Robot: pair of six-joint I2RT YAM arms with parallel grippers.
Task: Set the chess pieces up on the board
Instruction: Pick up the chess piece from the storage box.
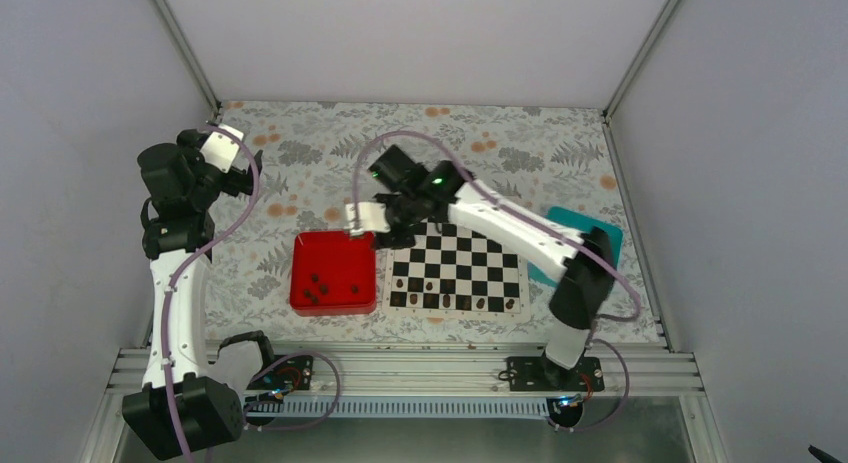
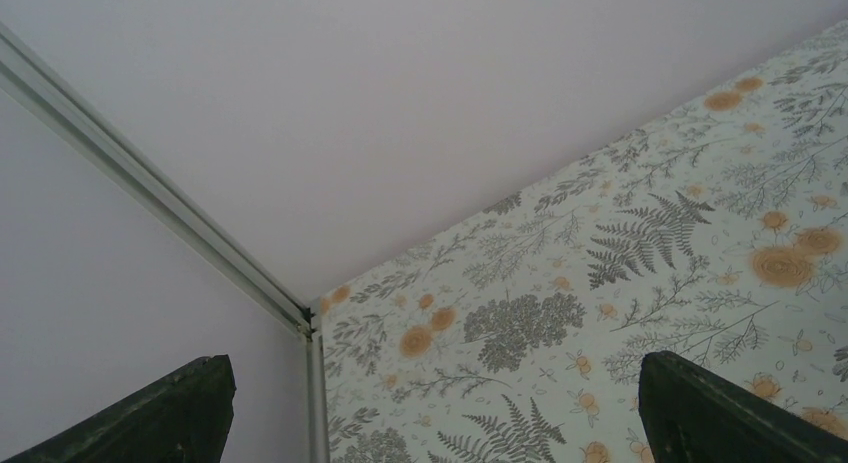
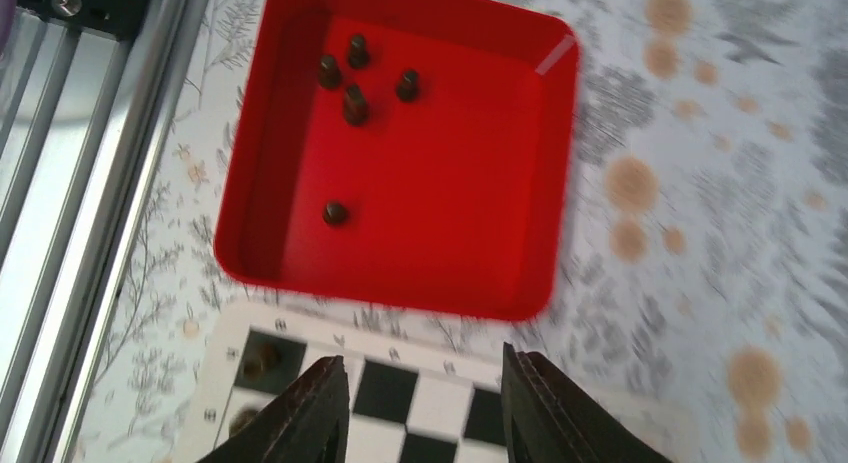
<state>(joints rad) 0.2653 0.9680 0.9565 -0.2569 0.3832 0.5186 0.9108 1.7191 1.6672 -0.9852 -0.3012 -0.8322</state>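
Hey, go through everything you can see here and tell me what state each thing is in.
red tray: holding five chess pieces, four clustered, one apart.
board: lying flat, a few more pieces on its near rows.
teal tray: partly hidden behind the right arm.
left tool: open, empty, raised off the table.
right tool: open, empty, above the board's edge beside the red tray.

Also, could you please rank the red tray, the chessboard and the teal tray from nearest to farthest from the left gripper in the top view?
From the left gripper:
1. The red tray, left of centre.
2. The chessboard, just right of that tray.
3. The teal tray, at the far right edge.
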